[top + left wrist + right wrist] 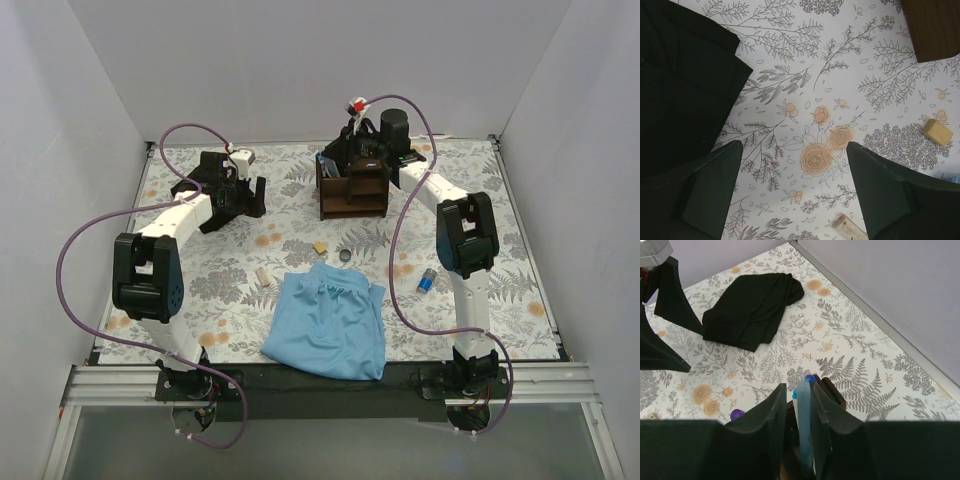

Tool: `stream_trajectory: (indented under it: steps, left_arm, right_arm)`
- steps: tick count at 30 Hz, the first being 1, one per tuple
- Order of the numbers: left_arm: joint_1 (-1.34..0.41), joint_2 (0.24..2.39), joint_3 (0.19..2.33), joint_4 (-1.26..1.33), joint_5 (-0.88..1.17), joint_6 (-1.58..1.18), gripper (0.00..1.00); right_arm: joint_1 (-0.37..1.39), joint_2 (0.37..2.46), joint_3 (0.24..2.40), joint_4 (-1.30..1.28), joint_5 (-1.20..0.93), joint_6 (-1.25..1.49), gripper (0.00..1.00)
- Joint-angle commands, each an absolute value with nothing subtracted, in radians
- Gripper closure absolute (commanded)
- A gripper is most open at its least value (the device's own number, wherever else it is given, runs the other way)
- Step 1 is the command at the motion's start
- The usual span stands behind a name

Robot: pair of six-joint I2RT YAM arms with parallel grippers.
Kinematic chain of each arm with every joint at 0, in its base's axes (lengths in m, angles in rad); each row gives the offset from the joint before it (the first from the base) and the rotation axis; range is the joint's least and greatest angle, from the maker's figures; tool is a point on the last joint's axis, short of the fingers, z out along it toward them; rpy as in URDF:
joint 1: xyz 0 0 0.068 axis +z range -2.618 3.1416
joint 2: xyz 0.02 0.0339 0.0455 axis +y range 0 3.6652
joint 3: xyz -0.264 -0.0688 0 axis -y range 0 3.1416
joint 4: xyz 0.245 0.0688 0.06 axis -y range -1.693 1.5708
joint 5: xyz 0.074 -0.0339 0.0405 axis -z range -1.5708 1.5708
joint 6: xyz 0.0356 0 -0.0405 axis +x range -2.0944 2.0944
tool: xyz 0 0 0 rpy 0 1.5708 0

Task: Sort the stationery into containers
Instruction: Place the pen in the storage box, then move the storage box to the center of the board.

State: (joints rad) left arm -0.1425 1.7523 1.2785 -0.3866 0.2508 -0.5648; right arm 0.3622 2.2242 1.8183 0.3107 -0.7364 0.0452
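The left tool [795, 195] hangs wide open and empty over the counter [520, 250], with a black cloth [685, 90] just beside it. A tan eraser [320, 246], a dark ring [345, 255] and a blue-capped cylinder [426, 281] lie loose around the light blue cloth [330, 325]. Only the right wrist view shows the right tool [801, 440] opening around an upright blue pen [803, 405], its arm stretched over the organizer [352, 190].

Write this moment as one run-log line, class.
right gripper: opening around pen, over organizer | left gripper: open, empty | loose: eraser, ring, cylinder
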Motion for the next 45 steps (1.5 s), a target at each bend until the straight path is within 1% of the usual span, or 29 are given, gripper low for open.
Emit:
stream_trajectory:
  steps: [1,2,4,8,9,15,18,20,21,22,23,24,25,26,28,29,31,36,41,45]
  left_arm:
    - [-0.149,1.732,1.298,-0.374,0.241,-0.554,0.14]
    - [-0.149,1.729,1.292,-0.364,0.241,-0.554,0.14]
    - [-0.149,1.711,1.273,-0.35,0.242,-0.56,0.14]
    - [-0.149,1.669,1.241,-0.313,0.247,-0.549,0.14]
    - [-0.149,1.655,1.229,-0.304,0.242,-0.542,0.14]
    - [-0.144,1.54,1.128,-0.279,0.267,-0.496,0.14]
    - [-0.146,1.479,1.052,-0.273,0.313,-0.456,0.14]
    - [-0.146,1.471,1.026,-0.272,0.344,-0.471,0.16]
    - [-0.146,1.479,1.029,-0.273,0.351,-0.5,0.19]
    - [-0.146,1.505,1.041,-0.285,0.394,-0.508,0.26]
    - [-0.147,1.528,1.089,-0.32,0.434,-0.511,0.34]
    - [-0.147,1.552,1.116,-0.342,0.471,-0.499,0.65]
    - [-0.147,1.609,1.152,-0.365,0.516,-0.502,0.85]
    - [-0.149,1.635,1.182,-0.398,0.526,-0.509,1.0]
    - [-0.149,1.693,1.236,-0.402,0.567,-0.547,1.0]
    - [-0.152,1.707,1.244,-0.394,0.627,-0.552,1.0]
    - [-0.178,1.732,1.255,-0.371,0.682,-0.587,1.0]
    - [-0.23,1.807,1.235,-0.18,0.808,-0.765,1.0]
    - [-0.294,1.91,1.319,-0.097,0.854,-0.883,1.0]
    - [-0.316,1.994,1.377,-0.034,0.841,-0.955,1.0]
  right_arm:
    - [0.357,2.123,1.789,0.339,-0.712,0.02,0.61]
    - [0.354,2.106,1.778,0.337,-0.703,0.014,0.54]
    - [0.347,2.053,1.749,0.318,-0.687,0.005,0.51]
    - [0.333,1.964,1.704,0.212,-0.672,-0.052,0.5]
    - [0.333,1.915,1.681,0.197,-0.666,-0.064,0.5]
    - [0.333,1.694,1.416,0.082,-0.631,-0.156,0.51]
    - [0.333,1.603,1.306,0.017,-0.574,-0.175,0.51]
    - [0.328,1.553,1.25,0.002,-0.464,-0.152,0.51]
    - [0.315,1.542,1.203,0.0,-0.436,-0.14,0.51]
    - [0.305,1.534,1.186,-0.029,-0.407,-0.114,0.52]
    - [0.295,1.531,1.172,-0.035,-0.393,-0.103,0.55]
    - [0.279,1.532,1.163,-0.046,-0.376,-0.094,0.57]
    - [0.273,1.535,1.157,-0.073,-0.35,-0.087,0.66]
    - [0.268,1.542,1.152,-0.081,-0.347,-0.095,0.76]
    - [0.261,1.543,1.128,-0.083,-0.325,-0.106,0.98]
    - [0.259,1.548,1.124,-0.084,-0.319,-0.106,0.99]
    - [0.244,1.565,1.121,-0.084,-0.311,-0.083,0.99]
    - [0.18,1.667,1.163,-0.074,-0.373,-0.006,0.99]
    - [0.163,1.77,1.239,-0.075,-0.406,-0.023,0.99]
    - [0.147,1.839,1.314,-0.101,-0.451,-0.028,0.99]
